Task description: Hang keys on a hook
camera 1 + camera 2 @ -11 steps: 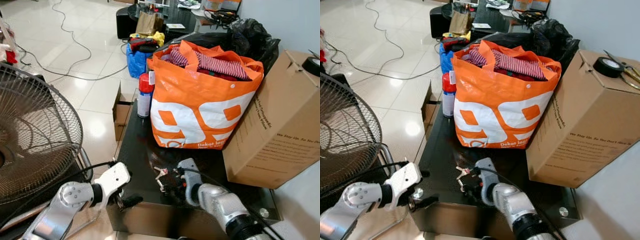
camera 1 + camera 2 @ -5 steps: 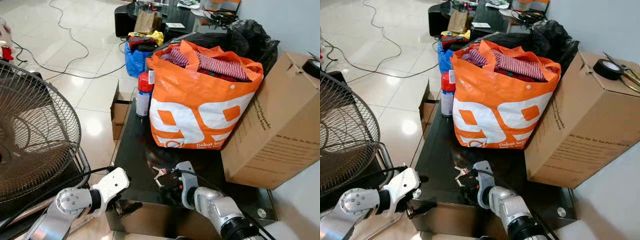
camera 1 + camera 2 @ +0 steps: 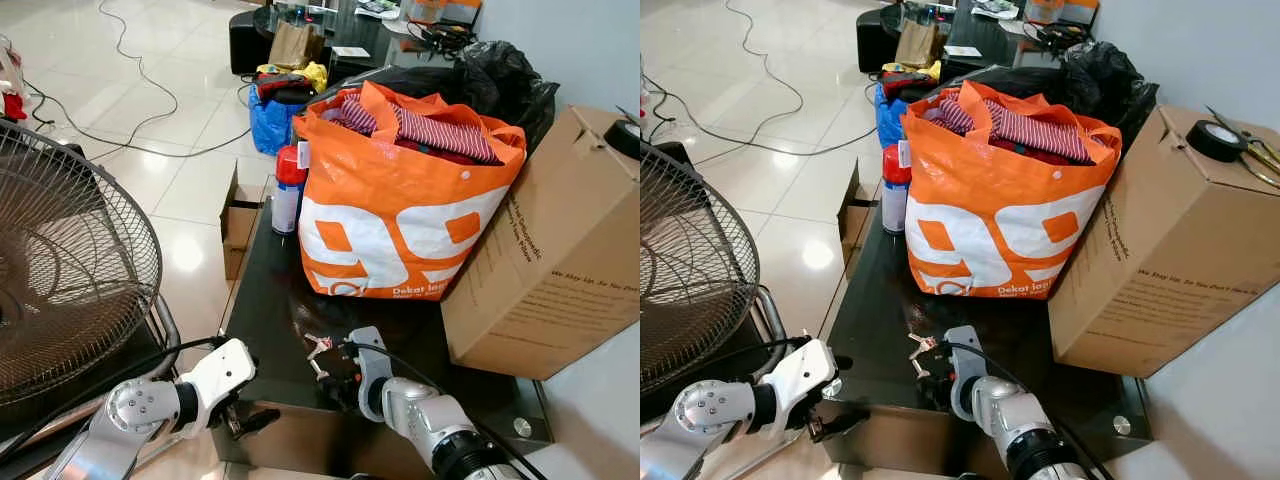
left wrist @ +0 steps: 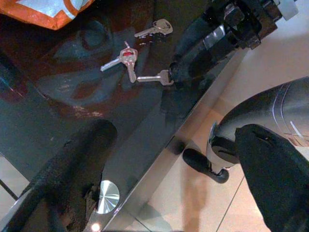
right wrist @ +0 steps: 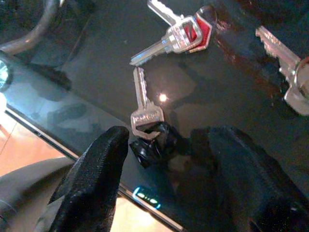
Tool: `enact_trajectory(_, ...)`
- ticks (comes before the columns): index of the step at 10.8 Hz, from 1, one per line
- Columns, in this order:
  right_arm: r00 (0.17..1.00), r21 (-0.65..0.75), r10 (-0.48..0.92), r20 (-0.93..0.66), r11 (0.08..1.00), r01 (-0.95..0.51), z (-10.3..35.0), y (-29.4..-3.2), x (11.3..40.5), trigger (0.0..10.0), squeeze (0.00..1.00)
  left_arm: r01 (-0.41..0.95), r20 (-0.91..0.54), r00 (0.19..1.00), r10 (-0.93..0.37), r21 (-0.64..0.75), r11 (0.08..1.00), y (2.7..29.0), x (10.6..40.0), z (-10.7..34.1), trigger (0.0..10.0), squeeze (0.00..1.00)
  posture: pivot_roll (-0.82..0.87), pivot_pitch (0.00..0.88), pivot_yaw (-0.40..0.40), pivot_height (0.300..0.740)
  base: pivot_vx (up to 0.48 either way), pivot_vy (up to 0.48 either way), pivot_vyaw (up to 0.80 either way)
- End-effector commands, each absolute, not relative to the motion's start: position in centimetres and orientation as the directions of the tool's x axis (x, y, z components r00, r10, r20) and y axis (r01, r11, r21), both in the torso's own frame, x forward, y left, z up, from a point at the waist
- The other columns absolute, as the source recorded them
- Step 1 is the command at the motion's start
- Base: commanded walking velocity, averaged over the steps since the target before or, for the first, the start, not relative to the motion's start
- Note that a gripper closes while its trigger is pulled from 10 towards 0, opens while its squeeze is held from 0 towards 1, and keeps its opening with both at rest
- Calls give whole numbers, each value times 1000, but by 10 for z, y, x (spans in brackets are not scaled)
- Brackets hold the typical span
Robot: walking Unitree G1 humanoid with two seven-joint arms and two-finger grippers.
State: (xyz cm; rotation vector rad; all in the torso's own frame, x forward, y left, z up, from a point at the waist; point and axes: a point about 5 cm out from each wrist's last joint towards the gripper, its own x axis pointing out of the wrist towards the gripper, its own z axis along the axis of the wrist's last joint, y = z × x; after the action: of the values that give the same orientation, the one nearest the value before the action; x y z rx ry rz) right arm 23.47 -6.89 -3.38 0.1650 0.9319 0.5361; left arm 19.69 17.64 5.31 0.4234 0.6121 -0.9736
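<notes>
The keys point(image 5: 166, 48) lie spread flat on the dark glass bench point(image 3: 265, 310), near its front edge and in front of the orange bag point(image 3: 400, 200). The right tool point(image 5: 164, 159) hovers just above them, fingers apart, straddling one key's head. The left tool point(image 3: 245, 420) sits beside the bench's front corner, fingers apart, holding nothing.

- My fingers point(image 5: 91, 179): black.
- Keys point(image 5: 181, 36): silver, one red-capped.
- Table point(image 3: 875, 300): glossy black.
- Bag point(image 3: 995, 225): orange, white lettering.
- Cloth point(image 3: 1025, 128): red-white stripes.
- Box point(image 3: 1160, 240): brown.
</notes>
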Motion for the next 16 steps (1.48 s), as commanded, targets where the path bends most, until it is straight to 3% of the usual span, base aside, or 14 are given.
enact_trajectory(1,493,345,486,-721,870,-353,-34,-73,238,10000,0,867,-643,418,-641,71,493,174,198,58,10000,12,6,0,-140,740,0,0,0)
enact_trajectory(2,494,349,490,-719,868,-353,-34,-72,238,8980,0,867,-645,417,-641,71,493,175,197,58,10000,12,6,0,-140,740,0,0,0)
enact_trajectory(3,493,351,491,-718,867,-353,-34,-72,238,5373,0,868,-645,416,-641,71,492,175,197,58,10000,12,5,0,-138,740,0,0,0)
enact_trajectory(5,490,352,496,-717,864,-359,-34,-72,239,3922,0,868,-644,417,-642,72,491,174,199,58,10000,16,6,0,-137,740,0,0,0)
enact_trajectory(7,483,354,504,-716,858,-371,-34,-71,239,1608,0,869,-643,417,-643,74,489,174,200,58,10000,16,7,0,-135,740,0,0,0)
enact_trajectory(8,479,356,508,-716,856,-375,-35,-70,239,0,0,869,-642,417,-643,74,489,174,200,59,10000,16,8,0,-135,740,0,0,0)
enact_trajectory(16,492,347,514,-702,851,-393,-30,-72,247,0,0,866,-639,429,-639,90,491,177,208,60,10000,16,25,0,-128,740,0,0,0)
